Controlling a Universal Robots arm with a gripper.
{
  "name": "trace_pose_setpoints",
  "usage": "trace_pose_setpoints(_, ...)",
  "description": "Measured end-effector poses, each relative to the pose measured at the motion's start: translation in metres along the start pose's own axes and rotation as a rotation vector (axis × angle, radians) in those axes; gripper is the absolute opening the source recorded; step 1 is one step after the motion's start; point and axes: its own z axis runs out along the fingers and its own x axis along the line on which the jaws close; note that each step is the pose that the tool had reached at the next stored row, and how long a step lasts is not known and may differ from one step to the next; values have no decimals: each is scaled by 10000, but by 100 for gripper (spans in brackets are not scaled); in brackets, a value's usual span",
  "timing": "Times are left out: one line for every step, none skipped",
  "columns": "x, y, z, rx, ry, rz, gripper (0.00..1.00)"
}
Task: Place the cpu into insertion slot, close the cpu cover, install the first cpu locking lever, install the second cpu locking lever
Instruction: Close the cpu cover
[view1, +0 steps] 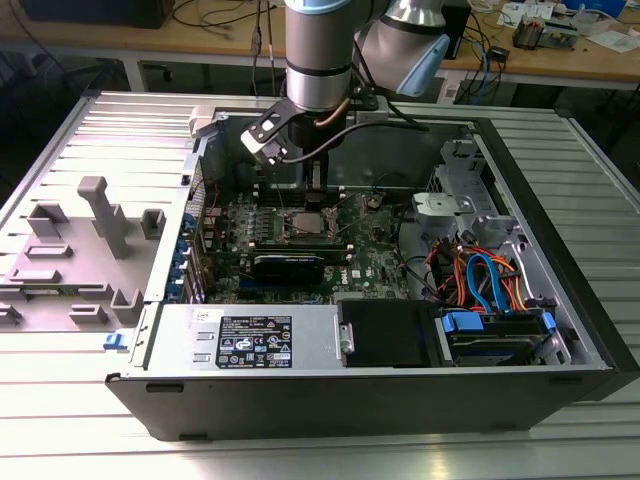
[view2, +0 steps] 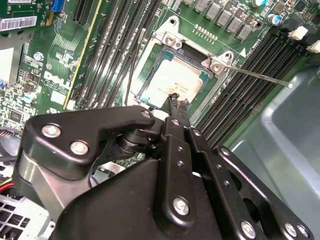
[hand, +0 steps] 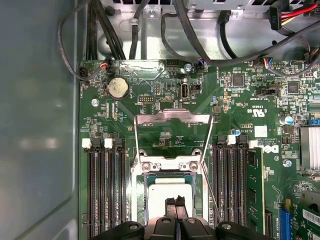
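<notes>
The cpu (view2: 172, 80), a flat square chip with a dull silver top, lies inside the insertion slot (view2: 169, 40), whose silver rim frames it. My gripper (view2: 177, 100) hovers just over the chip's near edge with both black fingers pressed together and nothing between them. In the first wrist view the same gripper (hand: 176, 204) sits above the cpu (hand: 162, 192). The cpu cover (hand: 172, 118) stands raised off the insertion slot (hand: 167, 166), with the board visible through its window. A thin locking lever (view2: 260, 75) sticks out sideways, unlatched. In the exterior view the gripper (view1: 312, 195) hangs over the insertion slot (view1: 303, 222).
Long black memory slots (hand: 106, 190) flank the socket on both sides. A black card (view1: 288, 262) lies in front of the socket, and cable bundles (view1: 480, 275) fill the case at the exterior view's right. The case walls (view1: 330, 400) enclose the board.
</notes>
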Motion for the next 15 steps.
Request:
trace_pose_setpoints(0, 0, -5, 0, -1, 0, 11)
trace_pose_setpoints(0, 0, -10, 0, 0, 0, 11)
trace_pose_setpoints(0, 0, -13, 0, 1, 0, 11)
trace_pose_setpoints(0, 1, -15, -1, 2, 0, 11)
trace_pose_setpoints(0, 1, -16, -2, 4, 1, 11)
trace_pose_setpoints(-1, 1, -22, 0, 0, 0, 11)
trace_pose_setpoints(-1, 1, -28, 1, -2, 0, 11)
trace_pose_setpoints(-1, 1, -32, 0, 0, 0, 11)
trace_pose_setpoints(-2, 1, -36, 0, 0, 0, 11)
trace_pose_setpoints(-2, 1, -49, 0, -1, 0, 11)
trace_pose_setpoints(-3, 2, -65, 0, -2, 0, 11)
trace_pose_setpoints(-3, 2, -78, 0, -2, 0, 11)
trace_pose_setpoints(-4, 3, -88, -1, -2, 0, 11)
trace_pose_setpoints(-4, 3, -101, -1, -2, 0, 11)
trace_pose_setpoints(-5, 3, -115, 0, -2, 0, 11)
